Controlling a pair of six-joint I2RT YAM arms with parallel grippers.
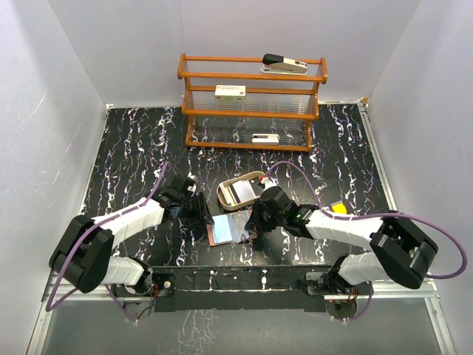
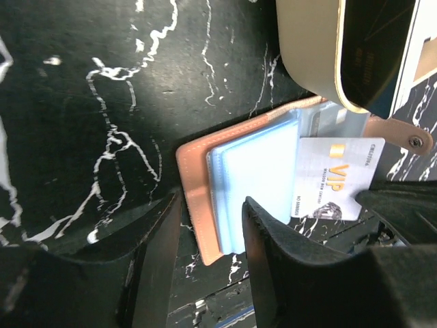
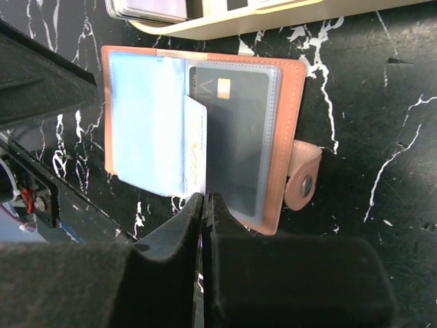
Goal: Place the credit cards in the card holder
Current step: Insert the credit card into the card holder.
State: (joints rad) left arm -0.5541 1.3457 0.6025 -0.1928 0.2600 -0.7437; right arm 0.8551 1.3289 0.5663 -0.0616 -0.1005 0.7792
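The card holder (image 1: 229, 229) lies open on the black table, brown leather cover (image 2: 193, 198) down and blue pockets (image 2: 263, 171) up. A dark credit card (image 3: 235, 130) sits in its right-hand pocket. My right gripper (image 3: 205, 197) is shut on the edge of a silvery VIP credit card (image 2: 334, 174), which stands on edge between the pocket leaves (image 3: 194, 147). My left gripper (image 2: 213, 198) is open, its fingers straddling the holder's far left corner; the left finger stands clear of the leather.
A tan oval tray (image 1: 238, 191) sits just behind the holder, with more cards (image 3: 150, 8) in it. A wooden rack (image 1: 251, 100) with white boxes stands at the back. A small yellow object (image 1: 338, 208) lies to the right.
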